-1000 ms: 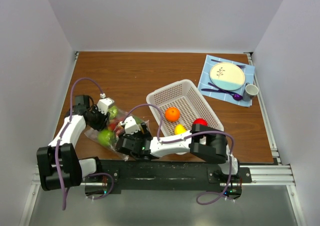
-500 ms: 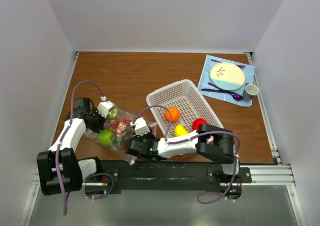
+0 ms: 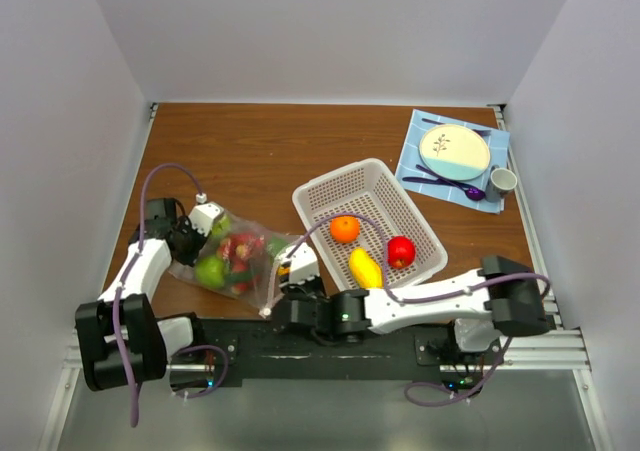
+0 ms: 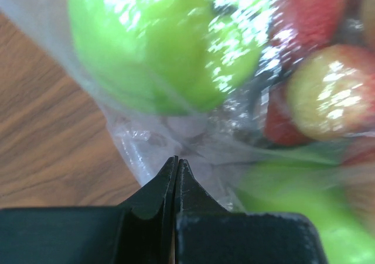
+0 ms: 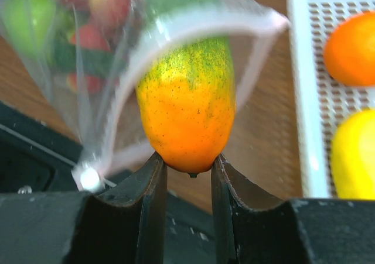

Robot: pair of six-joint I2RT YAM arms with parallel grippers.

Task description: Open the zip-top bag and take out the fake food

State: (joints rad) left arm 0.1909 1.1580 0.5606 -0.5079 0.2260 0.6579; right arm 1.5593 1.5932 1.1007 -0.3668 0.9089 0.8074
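Left claw (image 4: pixel 176 161) is pressed together on the zip-top bag (image 3: pixel 245 256) near the bench's (image 3: pixel 250 151) left edge. Right claw (image 5: pixel 187 164) pinches an orange-green fake fruit (image 5: pixel 187 109) at the bag's mouth, beside the basket (image 3: pixel 385 203).

**Left wrist view:** green apple (image 4: pixel 170 41) out of focus, cut off by top edge. Red fruits (image 4: pixel 304 24) and second green fruit (image 4: pixel 293 199) blurred, running off right edge. Bag (image 4: pixel 146 141) film pinched by left tool (image 4: pixel 176 164); pinched edge hidden between closed tips.

**Right wrist view:** orange-green fruit (image 5: pixel 187 112), clamped in right tool (image 5: pixel 188 161), upper end veiled by bag strip. Bag contents blurred. Orange (image 5: pixel 351 47), yellow fruit (image 5: pixel 354 156) and basket (image 5: pixel 304 100) cut by right edge.

**Top view:** both tools hidden under wrists. Purple cutlery (image 3: pixel 445 183) too small to identify.
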